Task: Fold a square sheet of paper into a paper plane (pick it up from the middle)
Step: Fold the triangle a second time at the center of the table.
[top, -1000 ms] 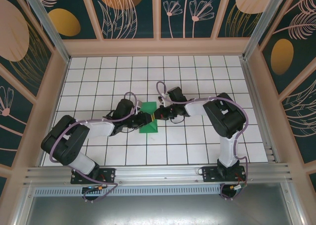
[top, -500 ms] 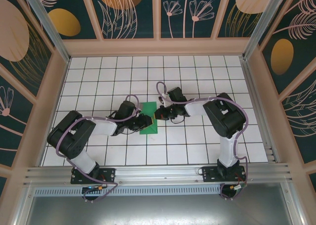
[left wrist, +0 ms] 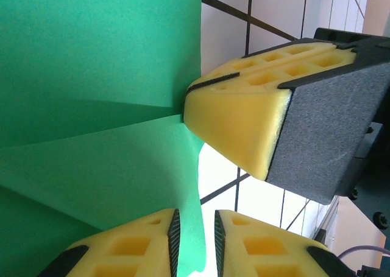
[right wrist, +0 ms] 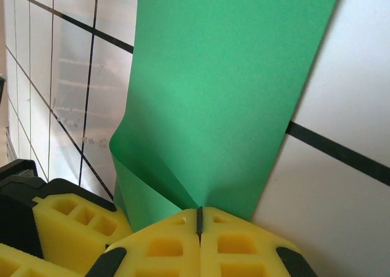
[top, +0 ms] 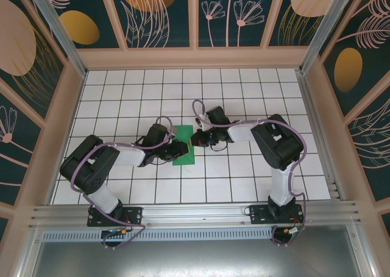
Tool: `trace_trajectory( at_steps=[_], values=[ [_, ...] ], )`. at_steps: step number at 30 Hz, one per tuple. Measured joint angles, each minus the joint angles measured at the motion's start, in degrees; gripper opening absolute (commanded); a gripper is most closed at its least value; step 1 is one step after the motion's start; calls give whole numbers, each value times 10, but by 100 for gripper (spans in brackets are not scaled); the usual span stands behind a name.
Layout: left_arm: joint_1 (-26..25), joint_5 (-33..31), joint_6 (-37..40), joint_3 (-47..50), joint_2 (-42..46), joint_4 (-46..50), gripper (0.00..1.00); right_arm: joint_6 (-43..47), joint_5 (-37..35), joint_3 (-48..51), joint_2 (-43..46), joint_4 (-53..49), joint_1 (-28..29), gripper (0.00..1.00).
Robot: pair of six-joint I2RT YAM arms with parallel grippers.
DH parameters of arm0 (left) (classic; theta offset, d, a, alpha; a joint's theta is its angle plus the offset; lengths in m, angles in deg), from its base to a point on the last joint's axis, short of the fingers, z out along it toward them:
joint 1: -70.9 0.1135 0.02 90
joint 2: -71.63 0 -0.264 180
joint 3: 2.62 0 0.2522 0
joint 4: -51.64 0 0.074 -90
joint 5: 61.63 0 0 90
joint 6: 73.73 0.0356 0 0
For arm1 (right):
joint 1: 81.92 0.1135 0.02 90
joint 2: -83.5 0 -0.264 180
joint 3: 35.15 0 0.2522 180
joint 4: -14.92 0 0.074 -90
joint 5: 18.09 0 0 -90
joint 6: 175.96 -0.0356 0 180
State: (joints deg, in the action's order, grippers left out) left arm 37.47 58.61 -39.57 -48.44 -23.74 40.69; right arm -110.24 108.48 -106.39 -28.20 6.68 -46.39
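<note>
The square sheet of paper (top: 185, 158) is bright green and lies folded into a strip on the tiled table between my two grippers. My right gripper (top: 193, 140) sits at its right edge. In the right wrist view that gripper (right wrist: 199, 215) is shut, pinching the paper (right wrist: 225, 94) where two creases meet. My left gripper (top: 180, 150) is over the strip's near half. In the left wrist view its jaws (left wrist: 195, 243) stand a little apart, with a loose flap of the paper (left wrist: 97, 76) hanging in the gap. The right gripper's fingers (left wrist: 244, 119) press at the paper's edge just above.
The white gridded table (top: 244, 88) is boxed in by wooden walls with patterned panels. An aluminium rail (top: 195, 213) runs along the near edge by the arm bases. One of the left gripper's fingers (right wrist: 67, 225) sits close beside the right gripper.
My left arm has swung its elbow inward and its gripper has come down slightly over the paper. The right arm and the paper have stayed put.
</note>
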Motion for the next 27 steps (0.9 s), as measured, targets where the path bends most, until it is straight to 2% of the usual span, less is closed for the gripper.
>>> trace_trajectory(
  at_steps=[27],
  values=[
    [0,6,0,-14,-18,-1,26,0,-21,-3,0,-9,0,0]
  ],
)
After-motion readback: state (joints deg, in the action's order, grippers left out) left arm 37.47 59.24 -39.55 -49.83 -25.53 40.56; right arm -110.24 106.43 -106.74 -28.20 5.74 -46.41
